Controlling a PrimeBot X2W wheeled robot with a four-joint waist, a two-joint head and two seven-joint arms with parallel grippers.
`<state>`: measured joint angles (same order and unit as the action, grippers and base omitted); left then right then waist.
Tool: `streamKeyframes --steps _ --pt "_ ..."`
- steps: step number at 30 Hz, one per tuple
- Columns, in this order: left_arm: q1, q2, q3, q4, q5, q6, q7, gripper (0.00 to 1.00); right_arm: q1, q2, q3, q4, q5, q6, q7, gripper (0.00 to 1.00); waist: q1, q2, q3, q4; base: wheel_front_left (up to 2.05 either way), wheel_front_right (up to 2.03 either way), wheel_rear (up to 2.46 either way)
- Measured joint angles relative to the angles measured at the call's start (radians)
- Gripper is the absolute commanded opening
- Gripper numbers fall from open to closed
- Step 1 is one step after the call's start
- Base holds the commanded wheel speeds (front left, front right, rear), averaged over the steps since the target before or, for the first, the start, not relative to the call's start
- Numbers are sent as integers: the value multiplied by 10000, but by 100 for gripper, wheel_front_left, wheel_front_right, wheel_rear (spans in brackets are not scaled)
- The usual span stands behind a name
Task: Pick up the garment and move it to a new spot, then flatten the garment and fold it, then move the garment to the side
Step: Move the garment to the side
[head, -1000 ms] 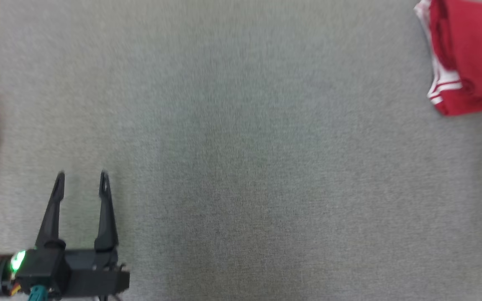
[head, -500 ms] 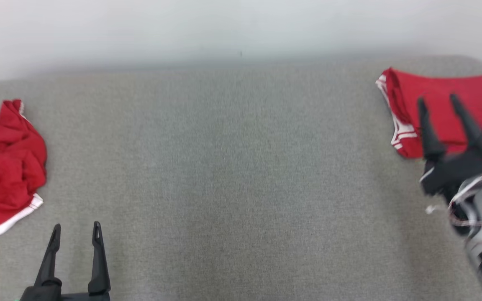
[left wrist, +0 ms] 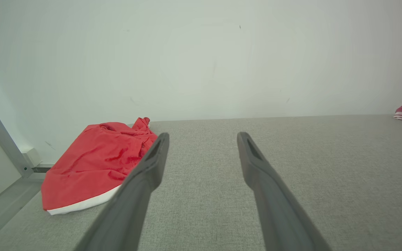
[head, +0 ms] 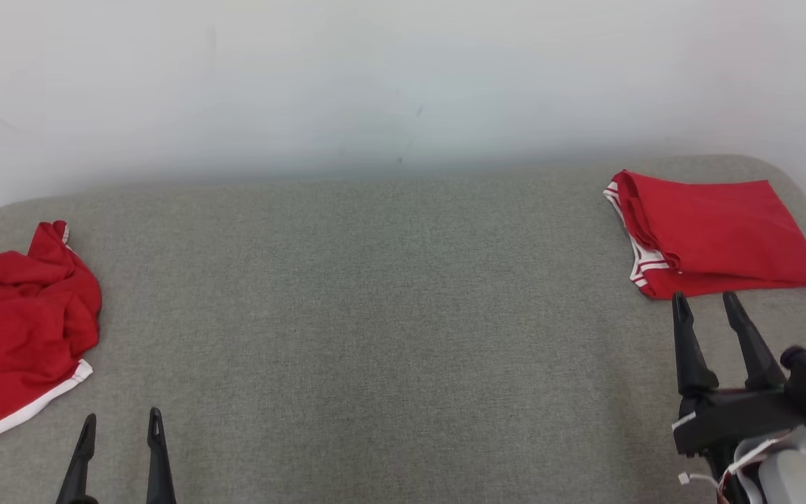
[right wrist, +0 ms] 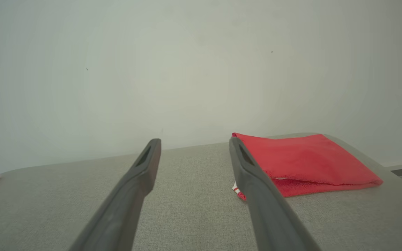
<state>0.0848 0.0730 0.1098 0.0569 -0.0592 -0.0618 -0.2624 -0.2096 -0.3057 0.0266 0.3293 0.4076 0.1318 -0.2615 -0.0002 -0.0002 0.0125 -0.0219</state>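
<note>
At the left edge of the head view: we see a crumpled red garment (head: 18, 329) with a white hem, lying loose on the grey fabric-covered surface (head: 389, 294).
Upper right of the head view: a folded red garment (head: 714, 234) with white stripes at its edge lies as a neat rectangle near the surface's rounded corner, in front of the white wall (head: 375, 84).
Bottom left of the frame: our left gripper (head: 122, 418) has its two dark fingers apart with nothing between them. It is near the crumpled red garment but not touching it.
Lower right of the frame: our right gripper (head: 704, 299) has its fingers spread and empty, with the tips just short of the folded garment's near edge.
Step in hand: we judge that one garment is already folded and set aside. The pick-up of the crumpled one has not yet begun.
Next move: we would send the left gripper up and left onto the heap and close on a raised bunch of cloth rather than the flat hem. We would then carry the cloth to the bare middle of the surface.
Change from earlier: a second ago our head camera looked straight down, blurred. It has since tilted up, so the wall is now in frame. Half a second ago the right gripper's fingers overlapped the folded garment in the picture, and now they sit below it.
</note>
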Motion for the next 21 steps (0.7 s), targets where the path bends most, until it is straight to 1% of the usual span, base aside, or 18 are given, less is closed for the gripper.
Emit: streamKeyframes --steps 7,12,21 --pt "126 40 69 138 58 2 0 100 1297 976 -663 -729 -541 0 58 100 2 1 -200 -131 0 0 0" --pt "152 42 75 228 81 4 0 100 1868 1266 -625 -1003 -1080 0 56 100 1 2 -272 -165 0 0 0" --pt "180 44 -8 512 163 52 0 100 2306 1523 -556 -1292 -1636 0 31 100 1 2 -399 -69 0 0 0"
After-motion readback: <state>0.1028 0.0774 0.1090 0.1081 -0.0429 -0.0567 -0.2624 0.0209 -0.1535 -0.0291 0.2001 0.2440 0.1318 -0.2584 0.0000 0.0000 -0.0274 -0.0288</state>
